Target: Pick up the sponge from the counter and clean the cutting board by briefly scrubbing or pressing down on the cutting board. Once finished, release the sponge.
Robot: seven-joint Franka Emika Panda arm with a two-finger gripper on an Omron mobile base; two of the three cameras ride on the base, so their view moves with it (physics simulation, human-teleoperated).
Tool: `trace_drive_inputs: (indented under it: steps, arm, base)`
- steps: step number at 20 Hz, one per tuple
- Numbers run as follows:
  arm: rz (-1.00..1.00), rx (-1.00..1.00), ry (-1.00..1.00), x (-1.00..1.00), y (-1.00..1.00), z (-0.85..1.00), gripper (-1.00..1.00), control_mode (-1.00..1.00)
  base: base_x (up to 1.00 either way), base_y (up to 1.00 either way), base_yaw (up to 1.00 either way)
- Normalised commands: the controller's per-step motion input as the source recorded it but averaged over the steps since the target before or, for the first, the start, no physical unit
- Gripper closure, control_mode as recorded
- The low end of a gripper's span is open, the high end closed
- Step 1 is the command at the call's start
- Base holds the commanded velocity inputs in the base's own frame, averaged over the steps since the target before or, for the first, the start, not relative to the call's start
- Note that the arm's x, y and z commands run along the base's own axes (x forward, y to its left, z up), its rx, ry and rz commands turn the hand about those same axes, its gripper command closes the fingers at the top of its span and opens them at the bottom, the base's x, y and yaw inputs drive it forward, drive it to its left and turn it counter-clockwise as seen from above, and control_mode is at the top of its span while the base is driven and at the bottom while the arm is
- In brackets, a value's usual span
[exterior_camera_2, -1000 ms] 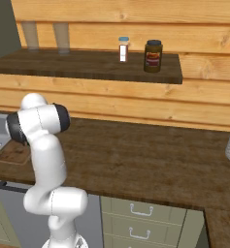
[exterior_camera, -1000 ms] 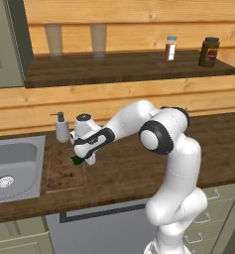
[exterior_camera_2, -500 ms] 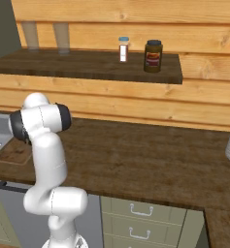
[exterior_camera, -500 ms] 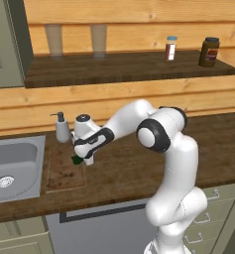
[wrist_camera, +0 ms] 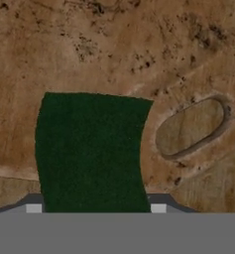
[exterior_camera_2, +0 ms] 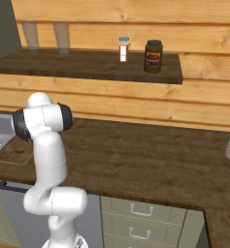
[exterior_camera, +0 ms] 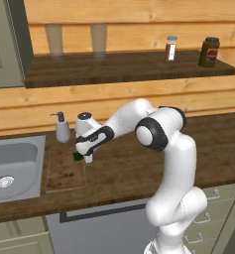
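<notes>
We have the hand (exterior_camera: 83,157) clamped on the sponge (exterior_camera: 78,156), its fingertips pinching the two long sides of the block, as the hand view shows with the dark green top (wrist_camera: 91,154) running up from between them. In the left base view the sponge sits at the board's upper right corner, roughly two o'clock on the cutting board (exterior_camera: 63,170), and it looks to be at or very close to the wood, though we cannot tell for certain whether it is pressing down. The board lies flat on the counter (exterior_camera: 139,171), just to the right of the sink (exterior_camera: 15,168), with a soap dispenser (exterior_camera: 62,128) standing near its far edge at about twelve o'clock.

We judge the grip across the narrow width to be deliberate: it leaves the broad face of the sponge pointing at the board, so the whole pad can be pushed down rather than one edge. The arm reaches far over to between ten and eleven o'clock from the base, elbow high, which lets the wrist come down nearly straight on the board.

In the hand view the speckled reddish wood (wrist_camera: 114,49) lies behind the sponge, with an oval handle cut-out (wrist_camera: 191,126) at about three o'clock of it. We take this as the scrubbing step; releasing the sponge is what remains once the pressing is done.

On the shelf (exterior_camera: 129,67) above stand a small bottle (exterior_camera: 171,48) and a dark jar (exterior_camera: 209,52), well apart from the work.
</notes>
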Motion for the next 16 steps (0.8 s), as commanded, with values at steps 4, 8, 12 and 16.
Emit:
trace_drive_inputs:
  steps: [4, 8, 12, 16]
  arm:
    - [-0.05, 0.0, 0.0, 0.0, 0.09, -0.12, 1.0, -1.0]
    - [0.0, 0.0, 0.0, -0.64, 0.55, -0.17, 1.0, -1.0]
    - [0.0, 0.0, 0.0, -0.92, 0.27, -0.19, 1.0, -1.0]
    - [0.01, 0.0, -0.02, -0.99, 0.07, -0.16, 1.0, -1.0]
  base:
    - [0.0, 0.0, 0.0]
    - [0.0, 0.0, 0.0]
    - [0.0, 0.0, 0.0]
    - [0.0, 0.0, 0.0]
